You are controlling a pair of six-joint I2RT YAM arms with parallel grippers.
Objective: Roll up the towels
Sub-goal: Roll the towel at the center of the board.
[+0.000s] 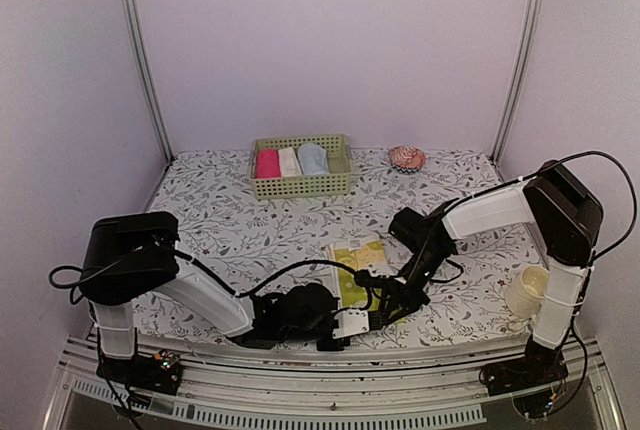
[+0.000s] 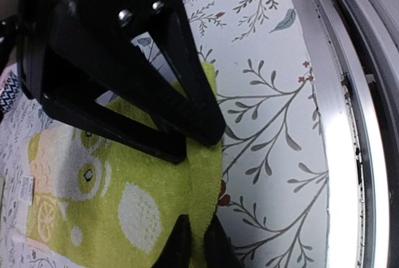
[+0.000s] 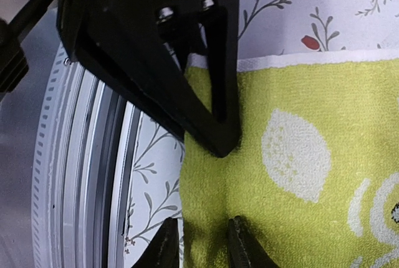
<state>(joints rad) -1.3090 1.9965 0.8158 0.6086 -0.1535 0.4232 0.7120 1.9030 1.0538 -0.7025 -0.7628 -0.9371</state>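
Floral table [image 1: 220, 210], green towel [image 1: 358, 262] flat by the near edge, both pincers on its near hem.

So my left pincer [image 2: 196, 243] is nipped narrow near the middle of the near hem. My right pincer [image 3: 202, 246] straddles the near hem close to its middle, narrow-ish, can't tell if it's gripping. Towel's long side runs away from me, so I reckon the roll goes forward.

Black left gripper [image 2: 196, 193], silver screws [image 2: 124, 16], white arm links [image 1: 205, 300]
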